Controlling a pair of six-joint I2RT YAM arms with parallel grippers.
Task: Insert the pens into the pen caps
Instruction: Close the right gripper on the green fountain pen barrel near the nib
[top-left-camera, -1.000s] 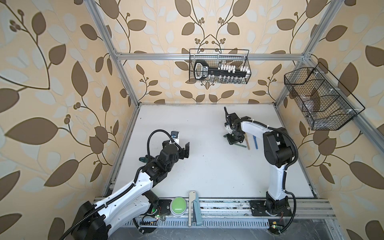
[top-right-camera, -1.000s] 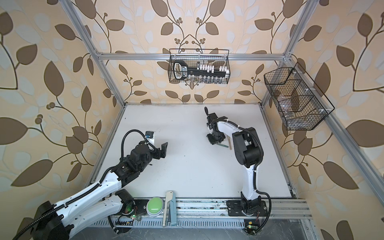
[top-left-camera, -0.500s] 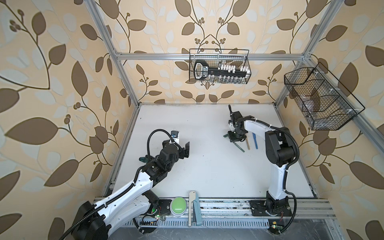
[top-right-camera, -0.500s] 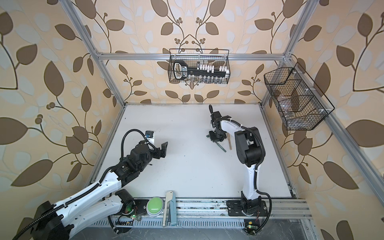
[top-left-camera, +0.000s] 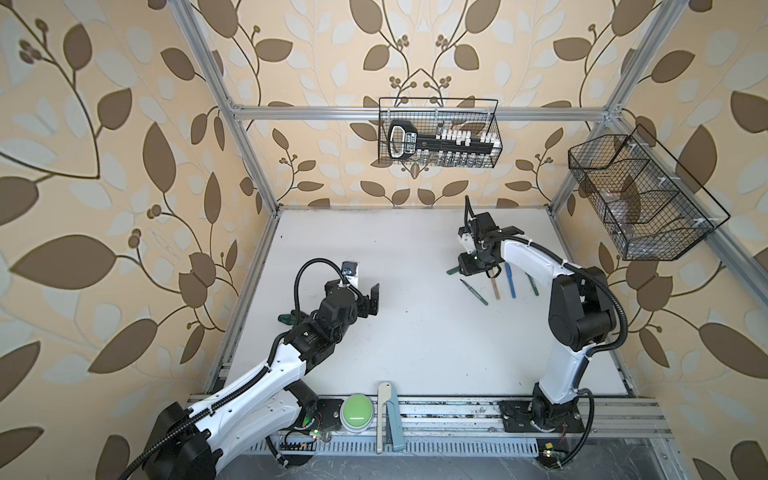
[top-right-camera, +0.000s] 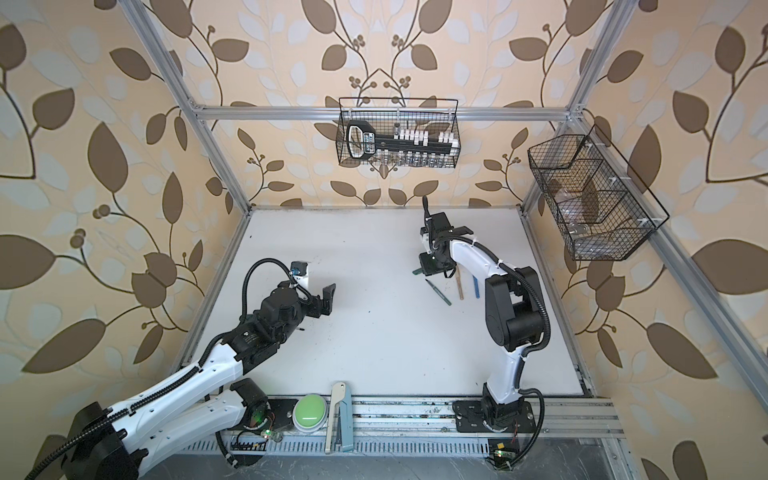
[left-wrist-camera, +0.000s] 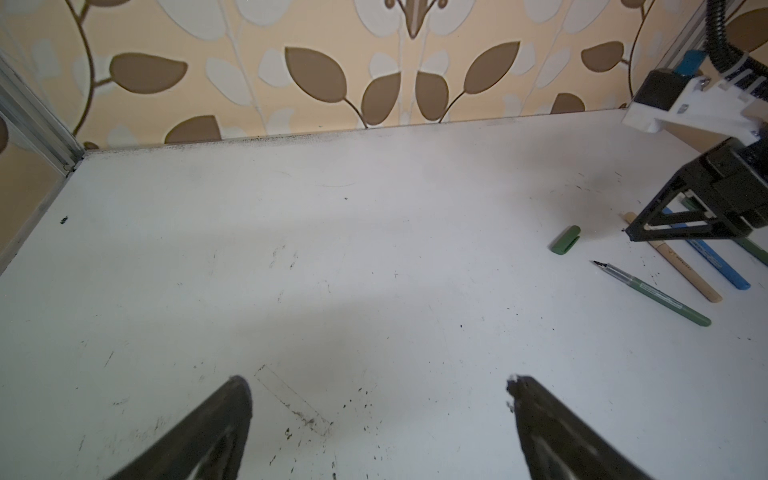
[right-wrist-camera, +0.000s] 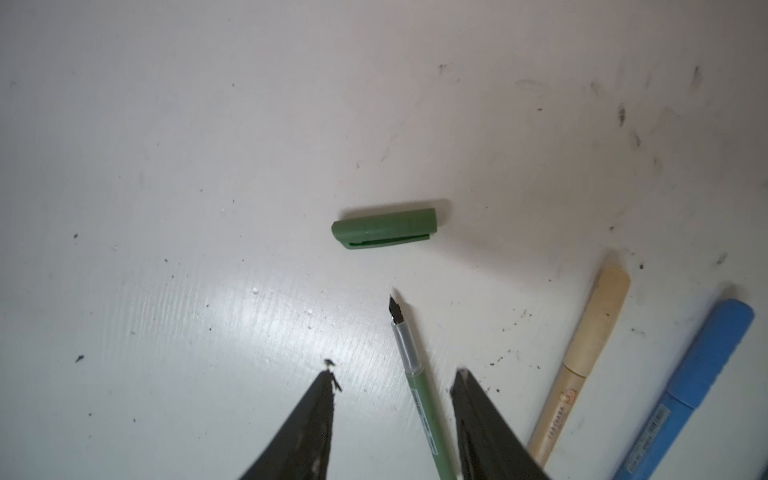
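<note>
**A:** Where is the uncapped green pen lying?

**B:** It is lying flat on the white table, in the right rear part. In both top views its long axis is running on a diagonal. The dark nib is pointing toward the back wall and leftward, and the barrel is trailing toward the front right.

**A:** Is a cap sitting nearby?

**B:** Yes, the green cap is lying on its side just past the nib without touching it. It is lying crosswise to the pen, and its squared-off end is facing the side where the tan pen lies.

**A:** What is the right gripper doing?

**B:** It is straddling the barrel with its fingers parted. Bare table is showing between the pen and each finger, so it is gripping nothing.

**A:** How are the other pens lying?

**B:** The tan pen and the blue pen are lying side by side just right of the green one. Both are wearing caps. Their long axes are running nearly front to back, with the capped ends pointing toward the back wall. A second green pen is lying beyond the blue one, roughly parallel.

**A:** And the left gripper?

**B:** It is hovering over the table's left side, well apart from the pens. Its fingers are spread wide and are holding nothing.
</note>
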